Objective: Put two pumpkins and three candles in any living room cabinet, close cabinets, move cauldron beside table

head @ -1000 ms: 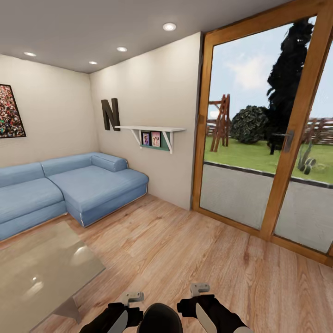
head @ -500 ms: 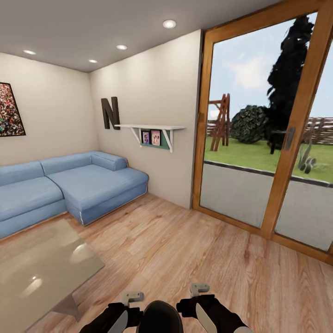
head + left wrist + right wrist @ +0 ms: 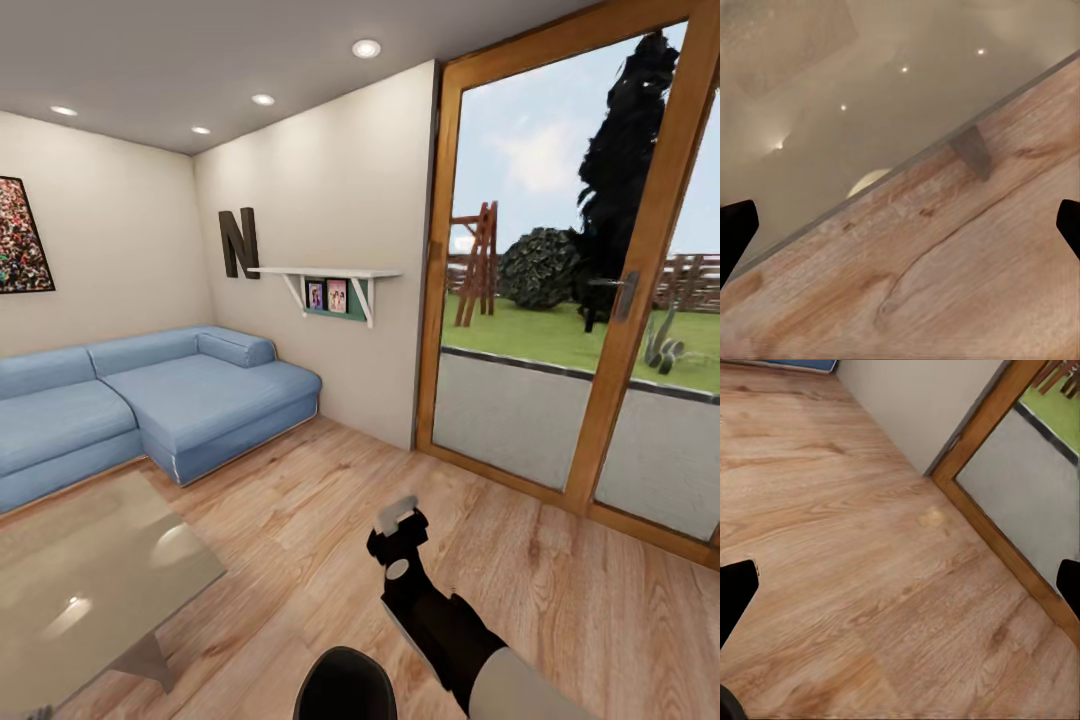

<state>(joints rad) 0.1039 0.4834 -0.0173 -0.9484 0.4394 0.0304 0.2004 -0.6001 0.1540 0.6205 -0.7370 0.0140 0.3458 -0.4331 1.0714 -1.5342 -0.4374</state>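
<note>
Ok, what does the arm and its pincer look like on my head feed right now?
The right arm is glossy black, turning pale grey toward the shoulder end. Its wrist carries a round silver-grey stud, and the right pincer has black fingers and a light grey bracket. No cables or markings are visible.

Your table (image 3: 90,590) runs off the head view's edge at 8 o'clock, so only two corners and a slab leg show. The sofa (image 3: 150,400) is cut at 9 o'clock, and so is the wall picture (image 3: 18,238). The black rounded object (image 3: 345,685) at 6 o'clock is clipped; you can't tell what it is. The photos (image 3: 327,299) on the shelf are too small to read. Right gripper (image 3: 397,513): finger gap unreadable in the head view. In both wrist views the fingertips (image 3: 733,232) (image 3: 733,592) are cut by the frame edges.
</note>
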